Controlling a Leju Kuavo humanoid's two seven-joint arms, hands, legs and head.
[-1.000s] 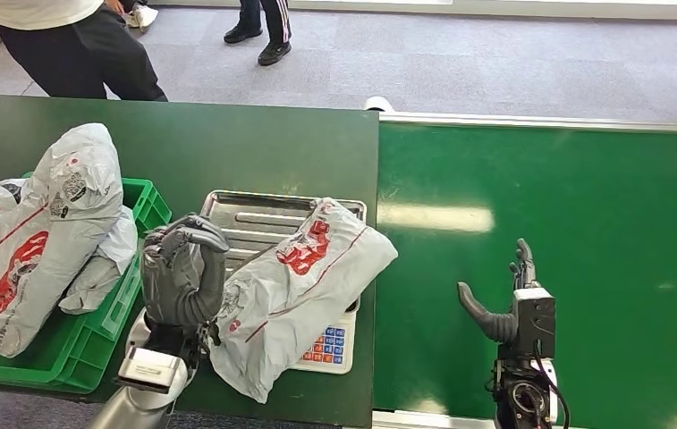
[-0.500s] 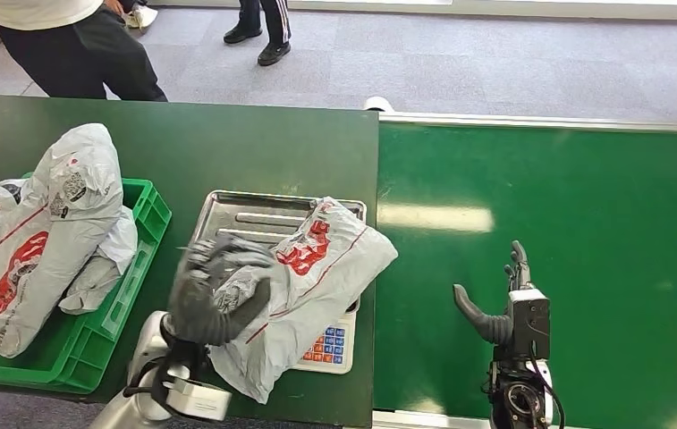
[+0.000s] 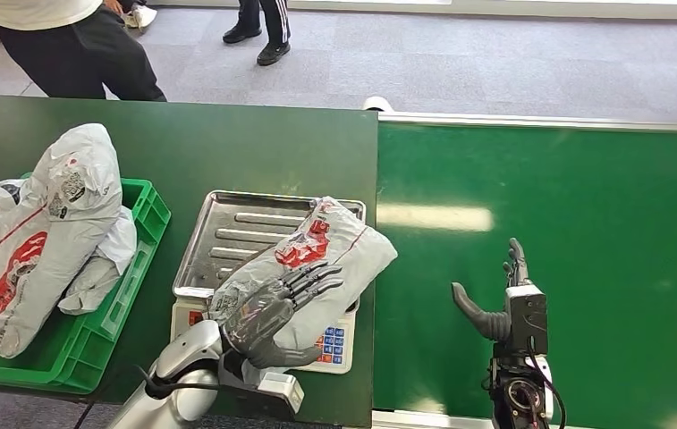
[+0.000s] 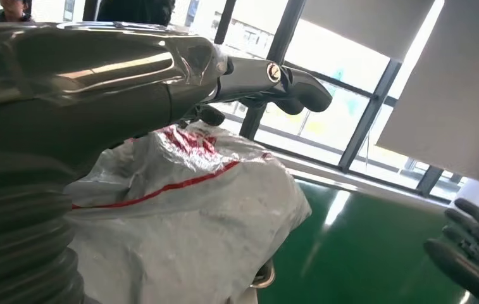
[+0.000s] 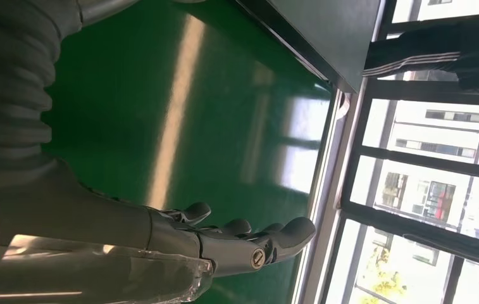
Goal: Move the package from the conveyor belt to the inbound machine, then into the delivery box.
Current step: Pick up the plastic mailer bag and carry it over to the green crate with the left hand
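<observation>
Left robot hand point(image 3: 272, 308) spread, fingers above the crumpled grey plastic package with red print point(image 3: 317, 259) lying beneath it across the steel-trayed scale point(image 3: 227, 234); right robot hand point(image 3: 506, 304) spread, holding nothing.

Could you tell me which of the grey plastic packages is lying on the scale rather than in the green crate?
The package under the left hand lies alone across the scale; the other packages are piled in the green crate.

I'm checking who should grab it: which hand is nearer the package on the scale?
Left. The left hand is above the near side of the package on the scale; the right hand hangs apart, over the conveyor belt.
</observation>
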